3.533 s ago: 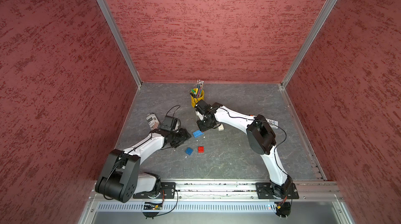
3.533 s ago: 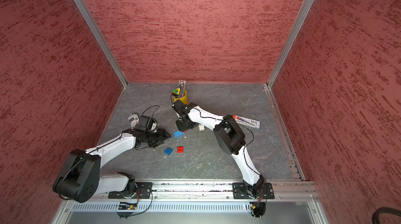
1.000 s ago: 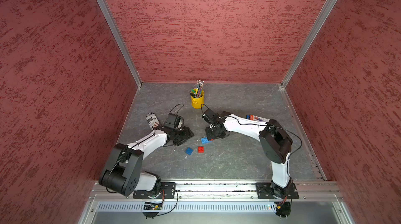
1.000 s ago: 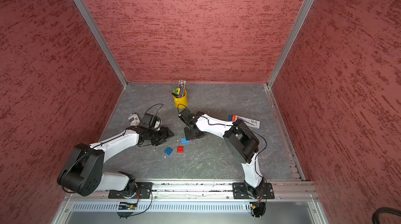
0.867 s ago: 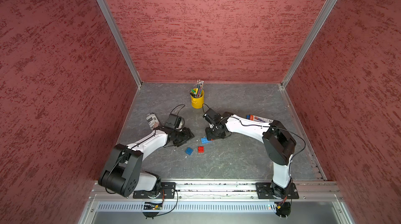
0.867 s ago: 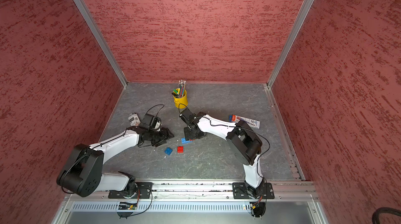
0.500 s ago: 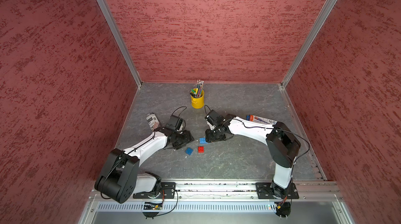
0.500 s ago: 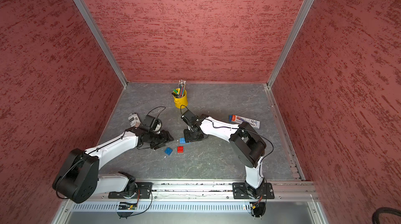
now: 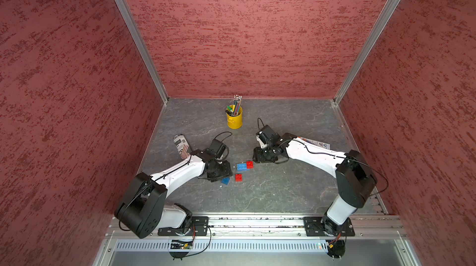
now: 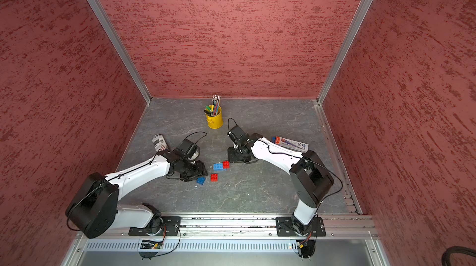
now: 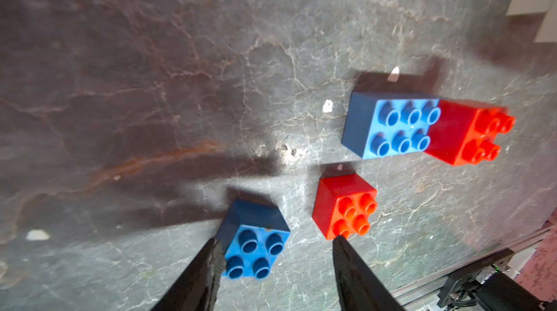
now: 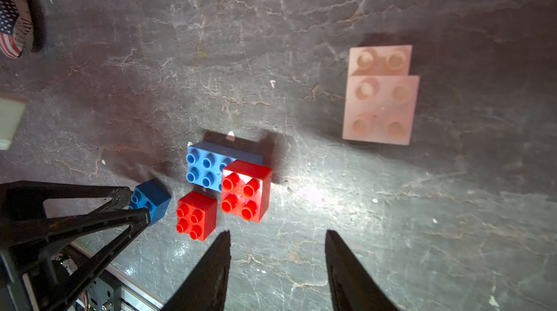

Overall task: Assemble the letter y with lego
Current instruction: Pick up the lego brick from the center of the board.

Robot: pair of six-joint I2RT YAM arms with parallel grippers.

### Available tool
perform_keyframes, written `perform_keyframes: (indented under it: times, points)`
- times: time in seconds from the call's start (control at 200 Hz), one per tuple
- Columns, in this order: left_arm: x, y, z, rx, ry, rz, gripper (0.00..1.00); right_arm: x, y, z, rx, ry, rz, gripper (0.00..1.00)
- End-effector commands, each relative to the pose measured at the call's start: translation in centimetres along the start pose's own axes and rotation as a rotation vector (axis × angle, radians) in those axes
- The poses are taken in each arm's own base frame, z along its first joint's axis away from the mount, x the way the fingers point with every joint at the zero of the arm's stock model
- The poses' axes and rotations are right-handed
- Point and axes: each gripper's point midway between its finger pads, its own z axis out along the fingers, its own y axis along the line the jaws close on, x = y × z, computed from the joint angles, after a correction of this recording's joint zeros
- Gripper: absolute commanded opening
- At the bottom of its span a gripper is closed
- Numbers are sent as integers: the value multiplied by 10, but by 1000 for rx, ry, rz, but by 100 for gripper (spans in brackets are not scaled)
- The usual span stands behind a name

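A long blue lego brick (image 11: 388, 127) lies on the grey floor with a square red brick (image 11: 473, 131) pressed onto one end; both top views show the pair (image 9: 241, 166) (image 10: 218, 166). A loose red square (image 11: 345, 207) sits beside it. My left gripper (image 11: 277, 241) is open around the square blue brick (image 11: 253, 252). One finger touches the brick's side and the other stands apart. My right gripper (image 12: 277, 234) is open over bare floor, just short of the red bricks. Two white bricks (image 12: 379, 95), joined in a step, lie further off, hidden under the right arm in the top views.
A yellow pencil cup (image 9: 234, 120) stands at the back middle. A rolled printed can (image 9: 181, 146) lies behind the left arm. A flat printed box (image 10: 291, 143) lies behind the right arm. Metal rails run along the front edge.
My left gripper has come forward onto the square blue brick and its jaws have narrowed. My right gripper has drawn back from the blue-and-red pair, which stays on the floor.
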Motion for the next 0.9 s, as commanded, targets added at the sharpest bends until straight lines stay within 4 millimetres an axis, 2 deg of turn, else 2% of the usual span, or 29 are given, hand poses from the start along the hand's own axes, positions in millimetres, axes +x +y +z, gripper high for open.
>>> perform_keyframes:
  times: [0.0, 0.256, 0.336, 0.631, 0.696, 0.777, 0.852, 0.897]
  points:
    - [2, 1, 2, -62, 10, 39, 58, -7, -4, -6, 8, -48, -11, 53]
    - [8, -1, 8, -139, 21, 69, 53, -7, -12, -5, 17, -55, -7, 53]
    - [9, -2, 9, -158, 24, 80, 48, -7, -13, -5, 16, -56, -9, 53]
    - [13, -1, 18, -195, 27, 78, 44, -10, -17, -8, 16, -64, -11, 52]
    - [13, -1, 19, -203, 27, 79, 38, -10, -17, -9, 14, -65, -13, 52]
    - [12, -3, 21, -205, 27, 80, 34, -11, -19, -11, 15, -68, -11, 52]
    - [12, -4, 22, -201, 30, 80, 21, -11, -20, -12, 17, -72, -8, 51]
    - [11, -5, 22, -201, 30, 81, 18, -11, -20, -14, 14, -74, -11, 51]
